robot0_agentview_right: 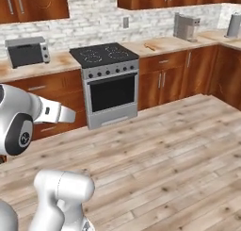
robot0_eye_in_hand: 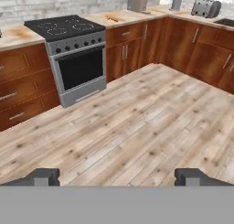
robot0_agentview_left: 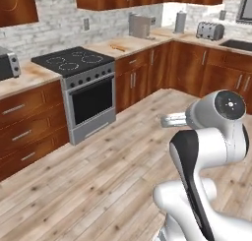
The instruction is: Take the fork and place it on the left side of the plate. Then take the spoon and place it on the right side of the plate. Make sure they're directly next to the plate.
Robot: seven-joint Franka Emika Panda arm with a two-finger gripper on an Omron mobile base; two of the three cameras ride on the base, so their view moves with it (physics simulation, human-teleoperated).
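the gripper (robot0_eye_in_hand: 117, 176) stands wide apart, holding nothing, well above the wooden floor (robot0_eye_in_hand: 137, 127). the spoon (robot0_agentview_left: 117, 47) lies far off on the counter (robot0_agentview_left: 133, 42) right of the stove (robot0_agentview_left: 74, 60); i cannot make out the fork.

You were looking at evenly lit, bright rendered pictures with no single clear light source. Shadows were faint and soft. The wooden floor (robot0_agentview_left: 123, 151) showed no glare. The oven door (robot0_agentview_right: 113, 93) carried a dull sheen. Everything was slightly soft and pixelated, the far surface (robot0_eye_in_hand: 114, 19) blurriest, without edge distortion.
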